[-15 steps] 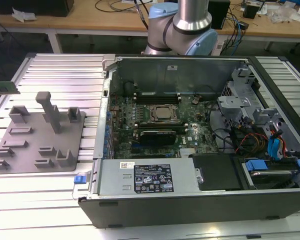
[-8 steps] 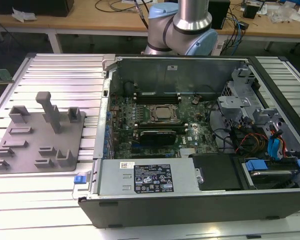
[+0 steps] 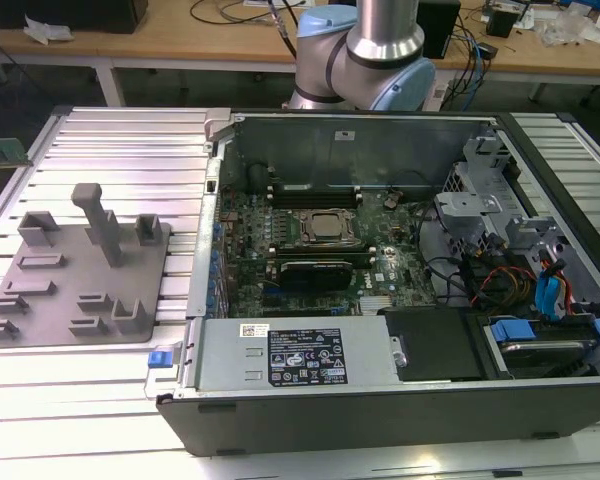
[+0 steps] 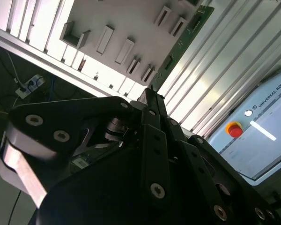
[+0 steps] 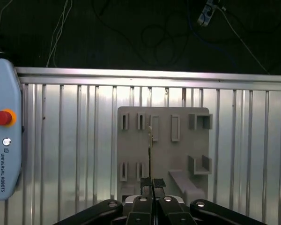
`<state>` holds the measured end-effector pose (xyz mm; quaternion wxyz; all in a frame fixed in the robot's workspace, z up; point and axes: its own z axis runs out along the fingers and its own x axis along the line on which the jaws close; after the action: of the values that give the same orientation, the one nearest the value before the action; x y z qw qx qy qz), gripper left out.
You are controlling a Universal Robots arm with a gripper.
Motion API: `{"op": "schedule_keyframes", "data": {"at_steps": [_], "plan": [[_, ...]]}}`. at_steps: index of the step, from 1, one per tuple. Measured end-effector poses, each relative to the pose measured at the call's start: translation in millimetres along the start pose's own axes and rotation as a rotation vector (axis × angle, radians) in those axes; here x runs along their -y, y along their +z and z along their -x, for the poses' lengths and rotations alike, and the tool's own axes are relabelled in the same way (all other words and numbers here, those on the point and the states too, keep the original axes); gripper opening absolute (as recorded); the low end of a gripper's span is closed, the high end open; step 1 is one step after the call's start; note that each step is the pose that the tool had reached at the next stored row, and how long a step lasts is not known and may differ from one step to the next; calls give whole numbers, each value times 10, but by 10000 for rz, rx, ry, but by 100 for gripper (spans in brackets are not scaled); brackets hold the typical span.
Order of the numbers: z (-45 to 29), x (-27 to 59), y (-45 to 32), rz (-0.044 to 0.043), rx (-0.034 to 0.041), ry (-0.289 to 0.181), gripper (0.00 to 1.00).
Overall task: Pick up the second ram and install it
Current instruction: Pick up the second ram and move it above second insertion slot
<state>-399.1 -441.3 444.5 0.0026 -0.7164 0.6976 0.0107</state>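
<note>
Currently your gripper [image 5: 152, 182] is clamped on the second ram [image 5: 150, 150], a thin green circuit strip. You see it edge-on in the first wrist view and as a flat band in the second wrist view, jutting straight out past the black fingertips. It hangs clear of the matte grey fixture plate [image 5: 161, 161], with its raised rectangular slots and blocks. That plate lies on the ribbed aluminium table [image 5: 75, 140], near its edge at the exterior view's left, just beside the open computer case [image 3: 380, 390]. Ribbed metal flanks the plate on both sides. A pale teach pendant [image 5: 2, 150] with a red button sits at the table's edge, well apart.
</note>
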Motion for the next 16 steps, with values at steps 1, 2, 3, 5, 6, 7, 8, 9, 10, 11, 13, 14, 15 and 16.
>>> {"op": "schedule_keyframes", "data": {"at_steps": [1, 2, 3, 5, 6, 7, 8, 9, 10, 11, 13, 14, 15, 16], "plan": [[-1, 26, 0, 0, 0, 0, 9], [-1, 56, -1, 1, 0, 1, 9], [-2, 78, -1, 0, 0, 1, 9], [-3, 143, -2, 0, 0, 1, 9], [-5, 184, -2, 0, 0, 1, 9], [-6, 236, -3, 0, 0, 1, 9], [-7, 265, -3, 0, 0, 0, 9], [-7, 286, -3, 1, 0, 0, 9], [-9, 341, -4, 1, -1, -1, 9], [-10, 369, -4, 0, 0, 0, 9], [-12, 462, -5, 1, 0, 0, 9], [-13, 515, -6, 1, 0, -1, 9], [-14, 550, -6, 1, 0, -1, 9], [-15, 566, -7, 1, 0, -1, 9]]}}
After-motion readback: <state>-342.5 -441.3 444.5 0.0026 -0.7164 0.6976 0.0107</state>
